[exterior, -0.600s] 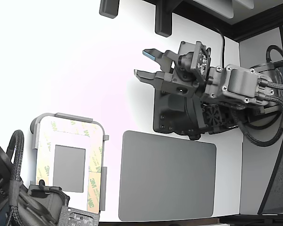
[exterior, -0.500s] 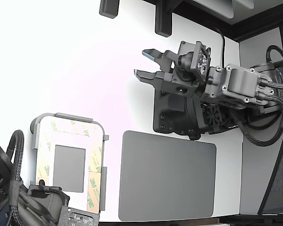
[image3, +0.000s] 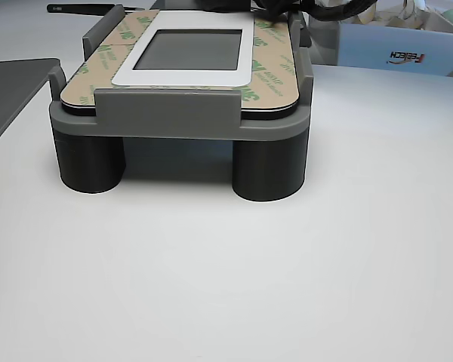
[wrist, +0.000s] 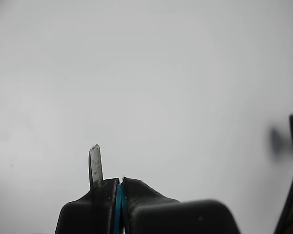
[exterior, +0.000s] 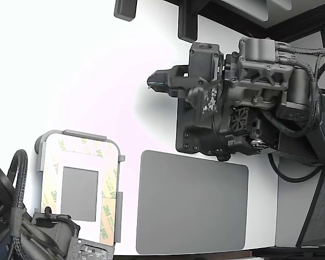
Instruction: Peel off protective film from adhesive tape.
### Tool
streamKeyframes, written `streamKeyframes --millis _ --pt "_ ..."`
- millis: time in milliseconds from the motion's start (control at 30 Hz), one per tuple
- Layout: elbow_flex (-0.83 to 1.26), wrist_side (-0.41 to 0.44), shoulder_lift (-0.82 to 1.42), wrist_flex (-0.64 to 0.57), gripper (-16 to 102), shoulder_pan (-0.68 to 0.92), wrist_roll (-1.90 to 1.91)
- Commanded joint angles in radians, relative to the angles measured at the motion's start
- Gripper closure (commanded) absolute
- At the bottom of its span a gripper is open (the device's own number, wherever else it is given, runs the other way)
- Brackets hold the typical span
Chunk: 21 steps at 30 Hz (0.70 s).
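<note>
My gripper (exterior: 154,82) hovers above bare white table, rolled on edge; in the wrist view its jaws look pressed together with only a thin blue seam between them, pinching nothing I can make out; a pale blade-like finger (wrist: 94,163) stands up just beside that seam. The protective film (exterior: 109,181), cream strips with green logos, still borders the small dark rectangle on the grey tray (exterior: 78,135); it lies well apart, toward the exterior view's lower left; its longer strips run toward the lower edge. I judge the reach must cross there; the second arm (exterior: 21,238) sits nearer the tray.
</note>
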Motion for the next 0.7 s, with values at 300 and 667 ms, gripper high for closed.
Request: streamKeyframes --millis 300,667 --pt "-0.023 -0.137 -0.084 -0.16 97 -0.02 -0.773" --pt "-0.023 -0.133 -0.304 -0.469 97 0.16 -1.002"
